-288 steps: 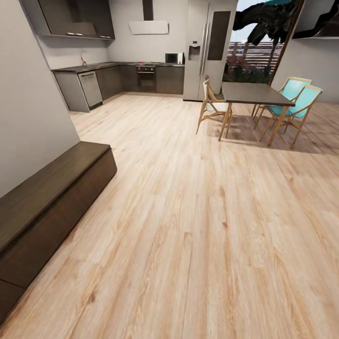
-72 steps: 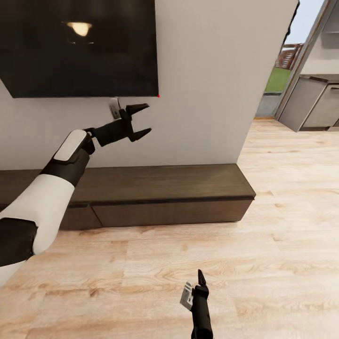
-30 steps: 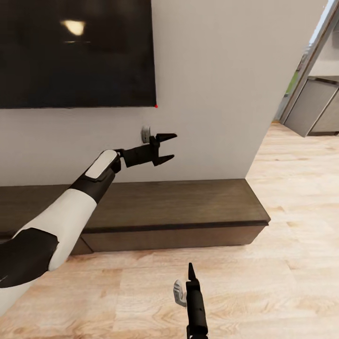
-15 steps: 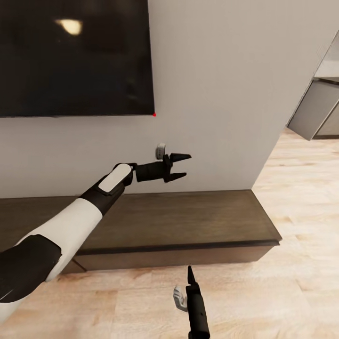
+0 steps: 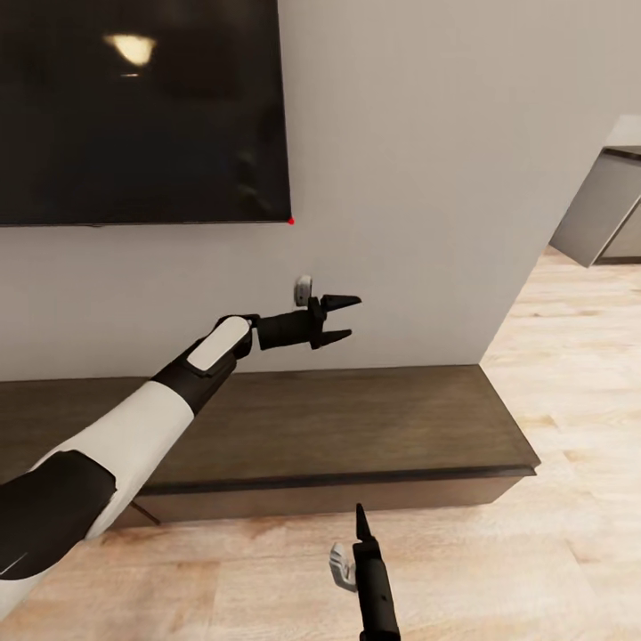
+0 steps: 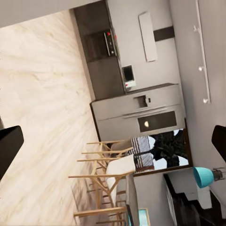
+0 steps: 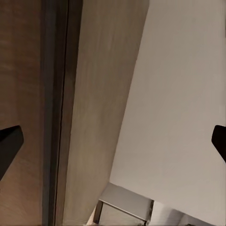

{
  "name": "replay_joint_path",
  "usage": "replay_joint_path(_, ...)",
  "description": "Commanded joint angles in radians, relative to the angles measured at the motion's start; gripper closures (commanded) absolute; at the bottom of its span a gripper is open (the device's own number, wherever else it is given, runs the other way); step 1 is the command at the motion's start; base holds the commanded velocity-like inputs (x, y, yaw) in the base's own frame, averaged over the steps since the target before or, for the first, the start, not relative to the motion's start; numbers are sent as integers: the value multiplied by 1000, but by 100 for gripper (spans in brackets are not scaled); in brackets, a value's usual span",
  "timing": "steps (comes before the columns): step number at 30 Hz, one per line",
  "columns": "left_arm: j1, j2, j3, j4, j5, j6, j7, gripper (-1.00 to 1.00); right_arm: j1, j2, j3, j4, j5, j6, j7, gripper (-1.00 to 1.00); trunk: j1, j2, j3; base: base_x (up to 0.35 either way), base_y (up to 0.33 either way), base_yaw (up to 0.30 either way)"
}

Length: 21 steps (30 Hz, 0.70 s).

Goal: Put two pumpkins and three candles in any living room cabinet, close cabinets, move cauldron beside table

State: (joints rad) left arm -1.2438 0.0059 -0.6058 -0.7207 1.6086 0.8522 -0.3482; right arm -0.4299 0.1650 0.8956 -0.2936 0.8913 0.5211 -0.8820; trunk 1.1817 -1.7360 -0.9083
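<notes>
- Our view had crept nearer the cabinet [image 5: 356, 418] since a moment before.
- Left gripper [image 5: 345, 320] stayed raised above it, jaws apart, empty.
- Right gripper [image 5: 361, 525] hung low; wrist view showed its tips spread.

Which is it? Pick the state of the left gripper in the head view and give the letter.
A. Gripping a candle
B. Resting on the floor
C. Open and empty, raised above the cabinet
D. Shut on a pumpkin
C: the left gripper has its fingers spread with nothing between them, in the air above the dark cabinet.
</notes>
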Motion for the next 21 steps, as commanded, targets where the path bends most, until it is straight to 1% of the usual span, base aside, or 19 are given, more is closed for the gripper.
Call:
replay_joint_path(1, 0, 0, -1, -1, 1, -1, 0, -100, 0, 0, 0, 0, -1, -10, 0, -100, 4, -7, -3, 0, 0, 0)
replay_joint_path(3, 1, 2, -2, -2, 0, -2, 0, -100, 0, 0, -2, -1, -4, -21, 0, -100, 12, -21, -9, 0, 0, 0)
replay_joint_path(4, 1, 8, -4, 3, -1, -2, 0, -100, 0, 1, -4, -1, -12, -28, 0, -100, 15, -28, -13, 0, 0, 0)
replay_joint_path(12, 1, 9, -5, -1, -1, -1, 1, -100, -10, 0, -9, 4, -15, -33, 0, -100, 46, -84, -38, 0, 0, 0)
replay_joint_path(13, 1, 10, -5, -3, -1, -1, 1, -100, -29, -2, -10, 11, -16, -56, 0, -100, 50, -91, -41, 0, 0, 0)
replay_joint_path(15, 1, 10, -5, -3, -1, -1, 1, -100, -47, -4, -11, 27, -17, -82, 0, -100, 58, -105, -47, 0, 0, 0)
replay_joint_path(18, 1, 10, -5, -2, -1, -1, 1, -100, -92, -5, -13, 74, -19, -118, 1, -100, 69, -126, -56, 0, 0, 0)
replay_joint_path(21, 1, 11, -4, -4, 0, 0, 2, -100, -155, -13, -15, 131, -27, -166, 2, -100, 81, -147, -66, 0, 0, 0)
